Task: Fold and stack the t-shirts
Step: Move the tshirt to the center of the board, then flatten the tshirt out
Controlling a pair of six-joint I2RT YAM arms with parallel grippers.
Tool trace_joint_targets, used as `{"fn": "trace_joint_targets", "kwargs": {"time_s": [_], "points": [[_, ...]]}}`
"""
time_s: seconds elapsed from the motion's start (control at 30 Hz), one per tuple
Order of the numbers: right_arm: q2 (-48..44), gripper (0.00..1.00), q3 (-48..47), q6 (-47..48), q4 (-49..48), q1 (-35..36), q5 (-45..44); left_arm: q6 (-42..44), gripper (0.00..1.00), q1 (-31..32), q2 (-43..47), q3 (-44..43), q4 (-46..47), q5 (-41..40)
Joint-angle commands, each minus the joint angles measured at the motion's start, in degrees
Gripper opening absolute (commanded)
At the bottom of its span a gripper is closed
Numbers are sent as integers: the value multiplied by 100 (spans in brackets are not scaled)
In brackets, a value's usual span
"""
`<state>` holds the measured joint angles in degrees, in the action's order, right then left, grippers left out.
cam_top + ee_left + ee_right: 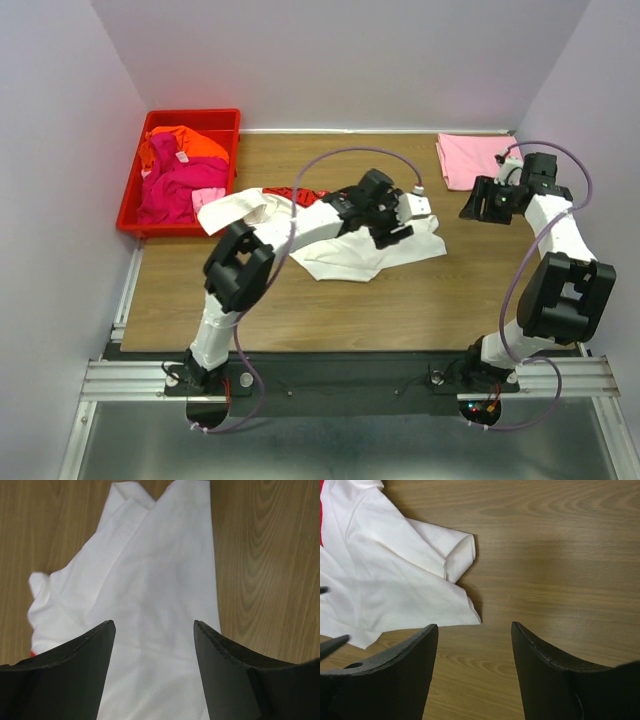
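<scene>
One shirt folded, three to go
Only the pink tee [470,158] lies folded at the worktop's [300,310] far right corner; the white tee [350,252] sprawls rumpled mid-worktop under the left hand [152,625], fingers apart and empty, with the right hand [472,625] likewise apart just beside its edge; the orange tee [190,143] and magenta tee [185,187] sit in the red bin [130,197]

- The bin [196,116] sat at the far left of the table [400,310], with a heap of tees [182,175] in it.
- The spread tee [345,255] lay mid-table, right of the bin.
- The folded tee [465,160] lay in the far right corner.
- The left gripper [418,207] hung over the spread tee.
- The right gripper [474,208] hung over bare table, just before the folded tee.
</scene>
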<state>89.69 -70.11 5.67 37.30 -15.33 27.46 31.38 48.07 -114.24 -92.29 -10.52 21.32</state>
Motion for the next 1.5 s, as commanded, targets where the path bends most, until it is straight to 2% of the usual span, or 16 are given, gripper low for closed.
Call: {"fn": "trace_joint_targets", "kwargs": {"time_s": [0.0,0.27,0.53,0.63,0.67,0.7,0.73,0.77,0.83,0.93,0.97,1.1,1.2,1.37,1.47], "points": [[-153,66,32,-75,58,-136,84,-535,74,299,-669,-956,191,-76],[-232,66,67,13,137,-418,119,-923,70,606,-1724,-1906,244,39],[-206,67,-3,109,225,-479,40,-888,63,677,-2208,-2065,-54,-357],[-180,67,-38,118,225,-488,40,-756,49,677,-2130,-1802,-239,-410],[-171,67,-38,118,234,-488,40,-712,38,677,-2033,-1732,-300,-392],[-136,67,-38,136,234,-488,75,-642,32,677,-1963,-1566,-466,-305],[-119,67,-30,145,225,-488,84,-615,18,677,-1762,-1477,-529,-261],[-110,67,-21,153,225,-488,110,-589,10,668,-1621,-1389,-591,-182],[-48,66,6,197,234,-488,232,-684,0,607,-1113,-1143,-731,177],[-4,66,85,250,225,-488,452,-1114,0,335,-575,-975,-915,1144],[48,66,128,285,225,-488,514,-1203,0,238,-269,-888,-977,1694],[197,66,234,417,225,-488,795,-1467,0,-166,313,-493,-1039,2313],[277,67,392,540,251,-479,1041,-1599,0,-631,463,-247,-1075,2613],[452,75,638,794,383,-366,1463,-1740,2,-1396,210,-140,-1005,2772],[575,77,682,795,418,-260,1656,-1731,1,-1555,34,-140,-917,2763]]}}
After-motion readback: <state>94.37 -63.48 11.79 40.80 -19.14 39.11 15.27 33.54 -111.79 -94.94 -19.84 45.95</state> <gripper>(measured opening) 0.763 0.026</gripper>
